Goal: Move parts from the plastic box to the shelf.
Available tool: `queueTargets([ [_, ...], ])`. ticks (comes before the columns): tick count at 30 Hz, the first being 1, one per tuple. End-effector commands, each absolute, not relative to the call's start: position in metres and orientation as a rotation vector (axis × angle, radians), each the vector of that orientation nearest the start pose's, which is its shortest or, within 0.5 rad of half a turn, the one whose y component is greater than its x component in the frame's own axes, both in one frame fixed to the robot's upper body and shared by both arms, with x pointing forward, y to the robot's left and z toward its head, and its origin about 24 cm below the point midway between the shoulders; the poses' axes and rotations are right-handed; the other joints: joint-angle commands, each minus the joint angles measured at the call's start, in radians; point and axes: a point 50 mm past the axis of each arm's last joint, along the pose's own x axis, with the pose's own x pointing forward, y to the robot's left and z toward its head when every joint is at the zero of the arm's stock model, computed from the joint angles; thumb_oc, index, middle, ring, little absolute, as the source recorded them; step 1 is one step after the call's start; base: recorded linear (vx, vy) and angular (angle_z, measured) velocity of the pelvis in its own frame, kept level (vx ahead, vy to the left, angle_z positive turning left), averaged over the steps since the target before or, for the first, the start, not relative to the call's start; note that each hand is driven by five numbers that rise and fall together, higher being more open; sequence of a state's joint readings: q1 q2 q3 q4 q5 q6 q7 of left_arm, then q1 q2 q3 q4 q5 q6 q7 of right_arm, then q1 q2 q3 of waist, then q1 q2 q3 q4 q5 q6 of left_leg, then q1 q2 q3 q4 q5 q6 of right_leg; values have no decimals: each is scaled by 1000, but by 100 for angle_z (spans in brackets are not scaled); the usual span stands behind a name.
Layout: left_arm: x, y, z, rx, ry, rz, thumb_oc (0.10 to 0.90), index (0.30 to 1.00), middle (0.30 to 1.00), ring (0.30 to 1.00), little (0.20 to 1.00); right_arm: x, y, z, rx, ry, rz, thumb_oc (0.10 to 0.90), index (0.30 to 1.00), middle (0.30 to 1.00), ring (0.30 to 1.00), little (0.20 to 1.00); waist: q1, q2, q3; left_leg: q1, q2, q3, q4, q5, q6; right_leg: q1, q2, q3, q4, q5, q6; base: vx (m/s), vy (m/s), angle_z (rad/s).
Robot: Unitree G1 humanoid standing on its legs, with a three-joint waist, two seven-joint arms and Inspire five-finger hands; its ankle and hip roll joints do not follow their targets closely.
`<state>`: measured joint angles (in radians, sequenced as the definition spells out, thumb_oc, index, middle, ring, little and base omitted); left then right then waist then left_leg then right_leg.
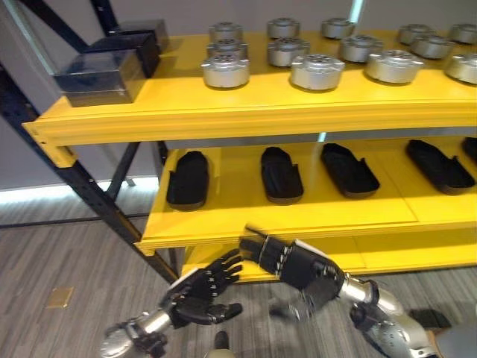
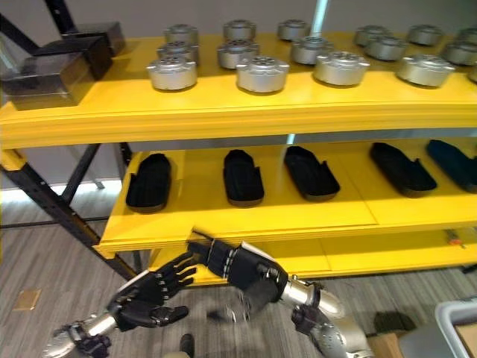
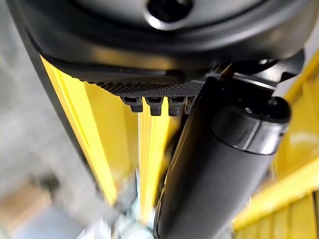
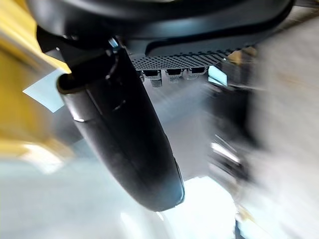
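Left fingers (image 1: 223, 270): loosely spread, slightly bent, holding nothing; thumb (image 1: 223, 312) stuck out below them.
Right fingers (image 1: 262, 250): straight and close together, empty, tips just beside the left fingertips.
Left hand (image 1: 197, 294): palm turned inward toward the other hand, low in front of the shelf.
Right hand (image 1: 294, 265): back facing up, reaching across toward the left one, forearm slanting down and away behind it.
Just above the fingertips: front lip of the yellow lower shelf (image 1: 298, 224), near but apart from both hands.
Further above, on that lower shelf: a row of black parts (image 1: 281, 175), long, flat, shoe-shaped, lying spaced apart.
Handling of black parts (judged): likely moulded plastic, light and stiff, not fragile; best pinched across the narrow middle, thumb on one long side and fingers on the other.
Well above the fingers: yellow upper shelf (image 1: 246, 112) with round metal parts (image 1: 317, 71) in rows.
Handling of metal parts (judged): probably heavy, rigid, smooth-sided and a bit slippery; a wrap round the rim from above or a cupped hold would suit.
Far up and to the left of the fingers: dark blocks (image 1: 100, 74) at the upper shelf's end.
Plastic box: a grey bin corner (image 2: 456, 328) well off to the right of the fingers, perhaps the box; contents cannot be told.
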<state>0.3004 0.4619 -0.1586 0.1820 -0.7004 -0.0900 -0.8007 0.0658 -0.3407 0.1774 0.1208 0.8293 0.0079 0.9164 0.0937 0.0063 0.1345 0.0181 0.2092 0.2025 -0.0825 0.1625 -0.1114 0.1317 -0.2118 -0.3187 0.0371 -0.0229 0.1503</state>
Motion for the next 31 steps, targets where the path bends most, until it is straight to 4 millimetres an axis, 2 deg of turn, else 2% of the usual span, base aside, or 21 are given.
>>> queueTargets([
  [1,178,215,-3,-367,137,-666,900,1000,1000,1000,1000,232,-161,43,511,-51,900,900,1000,1000,1000,1000,-4,-17,12,45,76,29,-5,7,-14,28,-47,-47,-16,59,17,-34,-30,-26],
  [2,176,215,-6,-385,146,-654,900,1000,1000,1000,1000,229,-163,35,501,-25,877,900,1000,1000,1000,1000,-9,-17,9,45,77,32,-5,3,-15,27,-47,-46,-23,60,17,-39,-35,-18],
  [3,173,214,-15,-416,174,-614,900,1000,1000,1000,1000,222,-170,16,546,47,809,900,1000,1000,1000,1000,-22,-20,2,47,80,42,-5,-5,-19,27,-44,-43,-44,69,15,-25,-36,-9],
  [6,167,217,-34,-425,242,-532,900,1000,1000,1000,1000,220,-186,-6,659,92,576,900,1000,1000,1000,1000,-38,-23,-11,56,80,51,-5,-17,-23,30,-42,-41,-73,82,13,-10,-39,-10],
  [7,164,219,-39,-418,251,-508,900,1000,1000,1000,1000,220,-190,-11,678,94,530,900,1000,1000,1000,1000,-43,-24,-16,58,78,52,-5,-22,-24,29,-41,-39,-79,84,13,-12,-31,-8],
  [8,164,219,-42,-414,242,-498,900,1000,1000,1000,1000,219,-196,-14,613,78,474,900,1000,1000,1000,1000,-50,-25,-21,61,74,54,-5,-30,-23,29,-39,-34,-87,87,11,-10,-19,-11],
  [12,168,213,-38,-451,188,-540,900,1000,1000,1000,1000,212,-189,-23,579,134,473,900,1000,1000,1000,1000,-67,-20,-25,69,67,55,-5,-44,-19,28,-40,-19,-87,84,5,-5,4,-7],
  [17,180,213,-29,-458,135,-496,900,1000,1000,1000,1000,211,-182,-28,638,182,486,900,1000,1000,1000,1000,-69,-18,-23,82,65,48,-5,-49,-18,37,-36,-12,-66,65,-4,10,10,-5],
  [21,183,225,-15,-364,84,-423,900,1000,1000,1000,1000,211,-183,-26,622,165,478,900,1000,1000,1000,1000,-52,-22,-20,95,67,47,-5,-48,-19,50,-36,-24,-70,65,-8,11,-3,2],
  [26,175,230,-14,-414,100,-410,900,1000,1000,1000,1000,211,-184,-23,596,142,488,900,1000,1000,1000,1000,-37,-22,-19,98,66,35,-5,-49,-20,57,-34,-39,-72,67,-8,3,-6,2],
  [31,178,221,-17,-473,122,-407,900,1000,1000,1000,1000,216,-183,-20,575,128,483,900,1000,1000,1000,1000,-26,-27,-18,100,62,22,-5,-53,-18,65,-30,-56,-78,68,-10,-2,-18,2],
])
